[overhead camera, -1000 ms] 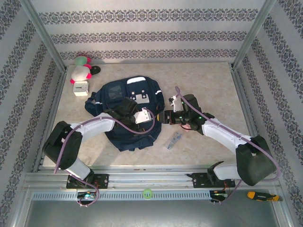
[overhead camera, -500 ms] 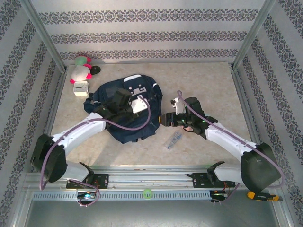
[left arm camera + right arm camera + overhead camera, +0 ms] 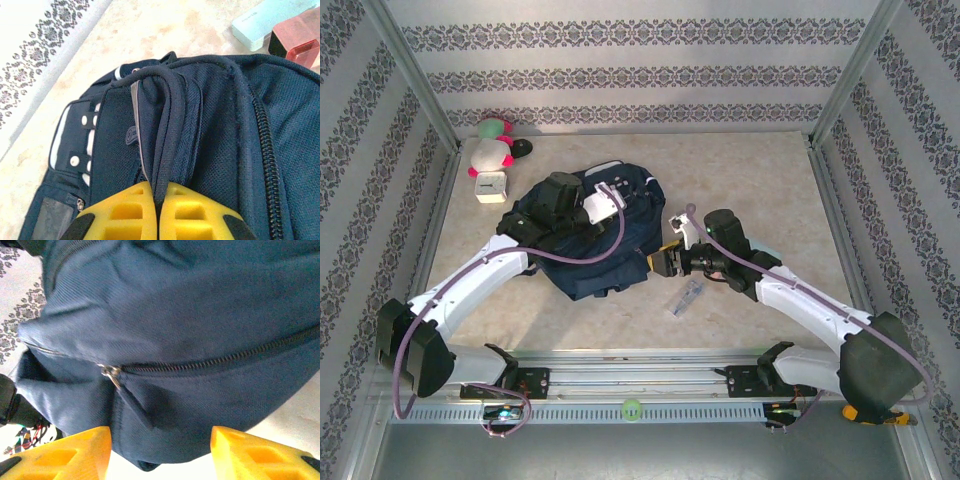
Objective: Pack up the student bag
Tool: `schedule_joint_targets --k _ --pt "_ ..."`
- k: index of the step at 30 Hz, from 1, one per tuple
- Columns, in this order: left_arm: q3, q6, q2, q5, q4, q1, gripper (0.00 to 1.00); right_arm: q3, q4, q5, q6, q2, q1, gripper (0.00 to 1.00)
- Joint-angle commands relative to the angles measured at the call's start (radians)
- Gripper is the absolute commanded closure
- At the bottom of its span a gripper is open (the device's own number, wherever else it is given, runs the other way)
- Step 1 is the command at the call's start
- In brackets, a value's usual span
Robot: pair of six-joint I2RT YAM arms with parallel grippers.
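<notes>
The student bag (image 3: 595,245) lies on the table (image 3: 760,180), left of its middle. In the far left corner sits a plush toy (image 3: 492,148), with a small box (image 3: 491,187) just in front of it, near the bag's far left side. The left gripper (image 3: 157,192) is over the bag's far part, on a strap (image 3: 167,115). The right gripper (image 3: 658,262) is at the bag's right side. A slim item (image 3: 687,297) lies right of the bag, toward the near edge.

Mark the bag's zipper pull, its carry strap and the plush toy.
zipper pull (image 3: 111,373), right wrist view, on the metal slider.
carry strap (image 3: 167,120), left wrist view, on the dark cord, mid-length.
plush toy (image 3: 490,152), top external view, on its white body.
</notes>
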Motion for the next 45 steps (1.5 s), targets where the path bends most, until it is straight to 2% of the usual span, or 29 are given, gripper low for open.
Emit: schedule_joint_targets --k 1,11,23,36,40,42,45 --pt "-0.005 -0.041 -0.062 0.027 0.145 0.010 1.00 0.015 0.069 0.029 -0.035 -0.031 0.007 0.44" --pt "0.027 -0.095 -0.084 0.032 0.228 0.044 1.00 -0.094 0.256 -0.055 0.033 0.209 0.012 0.44" --pt "0.034 -0.094 -0.075 0.064 0.212 0.064 1.00 -0.099 0.214 -0.050 0.010 -0.002 0.012 0.40" --pt "0.031 -0.130 -0.072 0.115 0.237 0.065 1.00 0.047 0.109 0.127 -0.049 0.132 0.098 0.43" --pt "0.029 -0.143 -0.072 0.129 0.258 0.065 1.00 0.077 0.084 0.140 -0.071 0.188 0.125 0.49" --pt "0.028 -0.145 -0.073 0.126 0.259 0.066 1.00 0.087 0.075 0.128 -0.064 0.203 0.132 0.59" --pt "0.024 -0.139 -0.070 0.115 0.257 0.067 1.00 0.087 0.058 0.125 -0.062 0.198 0.139 0.81"
